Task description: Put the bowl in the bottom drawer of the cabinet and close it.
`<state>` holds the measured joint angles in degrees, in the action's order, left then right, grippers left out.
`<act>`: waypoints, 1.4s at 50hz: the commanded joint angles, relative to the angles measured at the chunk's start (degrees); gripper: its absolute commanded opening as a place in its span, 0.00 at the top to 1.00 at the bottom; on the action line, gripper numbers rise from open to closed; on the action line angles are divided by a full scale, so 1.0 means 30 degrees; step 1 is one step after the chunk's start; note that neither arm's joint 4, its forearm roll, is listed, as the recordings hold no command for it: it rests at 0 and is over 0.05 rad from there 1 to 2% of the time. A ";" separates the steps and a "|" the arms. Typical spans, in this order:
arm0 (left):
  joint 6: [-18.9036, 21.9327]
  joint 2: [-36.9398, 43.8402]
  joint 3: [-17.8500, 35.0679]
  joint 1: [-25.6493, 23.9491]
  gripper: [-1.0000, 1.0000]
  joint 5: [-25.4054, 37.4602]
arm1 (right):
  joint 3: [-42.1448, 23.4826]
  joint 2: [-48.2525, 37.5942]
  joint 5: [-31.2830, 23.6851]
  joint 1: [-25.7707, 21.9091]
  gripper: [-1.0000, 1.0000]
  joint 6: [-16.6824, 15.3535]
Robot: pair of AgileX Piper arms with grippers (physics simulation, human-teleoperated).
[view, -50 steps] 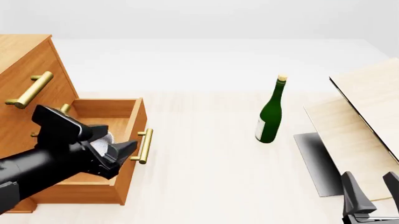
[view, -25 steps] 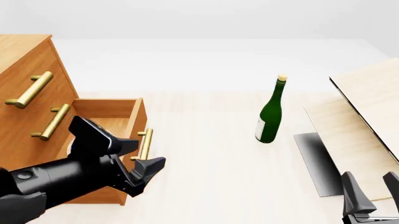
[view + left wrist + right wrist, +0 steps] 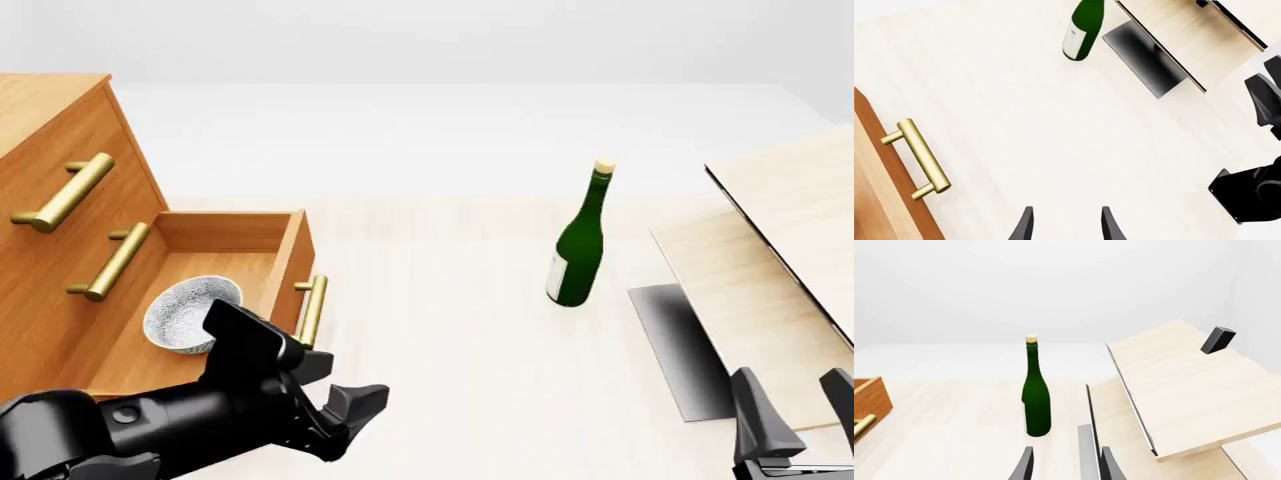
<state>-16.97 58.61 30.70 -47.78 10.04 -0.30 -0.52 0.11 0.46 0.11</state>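
Bowl (image 3: 190, 312), speckled white-grey, sits inside the open bottom drawer (image 3: 274, 262) of the cabinet (image 3: 54, 150), now uncovered. Left gripper (image 3: 334, 395), fingers apart and empty, has withdrawn past the drawer's brass handle (image 3: 310, 311). The green bottle (image 3: 578, 246) carries an unreadable pale label. Right gripper (image 3: 798, 410) stays parted.

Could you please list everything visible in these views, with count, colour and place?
cabinet: one, orange-brown wood, far left of the table.
bottom drawer: one, orange-brown, pulled open, brass handle on its front.
upper drawers: two, orange-brown, brass handles, shut.
bowl: one, speckled white-grey, lying inside the open drawer.
bottle: one, green, upright mid-table.
boards: two, pale wood, leaning at the right.
table: one, white.
left gripper: black, open, empty, in front of the drawer.
right gripper: black, open, lower right.
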 commanded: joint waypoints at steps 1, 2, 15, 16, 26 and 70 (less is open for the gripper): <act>-0.2242 0.0839 -0.1431 0.0386 0.00 -0.0974 | 0.0003 0.0027 -0.0017 -0.0001 0.00 -0.0001; -0.2201 0.0834 -0.1487 0.0534 0.00 -0.0999 | 0.0003 0.0018 -0.0018 -0.0005 0.00 -0.0005; -0.2946 0.1199 -0.2981 0.2305 0.00 -0.1993 | 0.0003 0.0016 -0.0018 -0.0003 0.00 -0.0006; -0.2999 0.1184 -0.3121 0.2528 0.00 -0.2073 | 0.0003 0.0017 -0.0018 -0.0003 0.00 -0.0004; -0.2988 0.1181 -0.4052 0.4276 0.00 -0.2530 | 0.0003 0.0033 -0.0016 0.0002 0.00 0.0010; -0.0817 0.1343 -0.5388 1.0613 0.00 -0.3199 | 0.0003 0.0028 -0.0017 -0.0002 0.00 0.0003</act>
<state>-19.32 61.87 16.11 -21.05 -0.53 -0.30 -0.52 0.11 0.46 0.10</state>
